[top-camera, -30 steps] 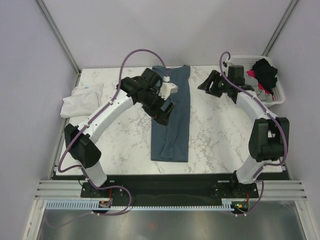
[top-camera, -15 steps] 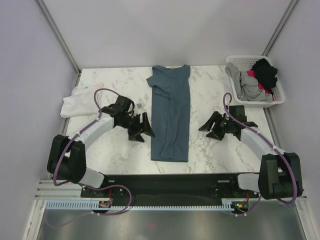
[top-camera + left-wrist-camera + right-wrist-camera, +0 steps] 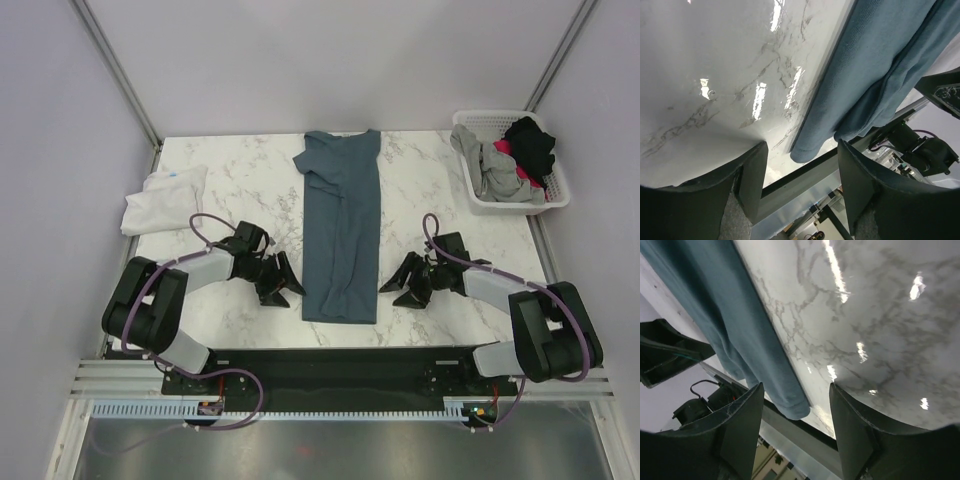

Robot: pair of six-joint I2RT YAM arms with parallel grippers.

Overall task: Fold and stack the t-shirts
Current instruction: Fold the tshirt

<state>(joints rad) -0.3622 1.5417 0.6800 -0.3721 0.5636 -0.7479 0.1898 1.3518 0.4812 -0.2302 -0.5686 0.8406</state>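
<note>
- While both my pincers sit low on the desk (image 3: pixel 240 180), I judge the step in hand to be the crosswise fold of the slate-blue t-shirt (image 3: pixel 343 225). It lies between them as 1 long, narrow strip.
- My left pincer (image 3: pixel 287 284) is spread with nothing between its fingers. The shirt's near hem corner lies just ahead of it, toward its inner side, and is not yet touched.
- My right pincer (image 3: pixel 398 287) is spread too and pinches nothing. The other hem corner lies just ahead of it, apart from the fingers.
- The next move, as I judge it, is for each pincer to ease forward until 1 finger slides under its corner and the other rides over it. They then press together, and both lift as a pair to carry the hem toward the collar end, far ahead of them.
- The grip must take every layer. Catching only the top 1 would likely pull the lengthwise fold open.
- Well beyond my left pincer a white t-shirt (image 3: pixel 163 198) lies folded on the desk.
- Well beyond my right pincer the basket (image 3: pixel 505 207) holds a grey t-shirt (image 3: pixel 490 165) and a black t-shirt (image 3: pixel 530 145), so most of the task looks undone.
</note>
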